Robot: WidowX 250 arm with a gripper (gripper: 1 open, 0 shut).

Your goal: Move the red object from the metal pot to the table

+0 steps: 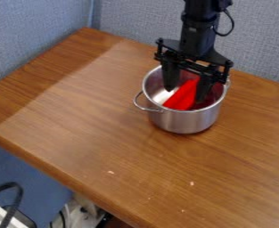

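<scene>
The metal pot [177, 118] stands on the brown wooden table [82, 102], toward its far right side. Inside it the red object [181, 98] leans slantwise against the pot's far wall. My gripper [192, 85] points straight down into the pot, its black fingers standing partly apart on either side of the red object's upper end. I cannot tell whether the fingers touch the red object. The fingers hide the upper part of the red object.
A blue fabric wall [46, 22] runs behind the table at the left and back. The table's rounded front edge [58, 174] drops off to the floor, where dark cables [4, 209] lie. Bare wood spreads to the left and in front of the pot.
</scene>
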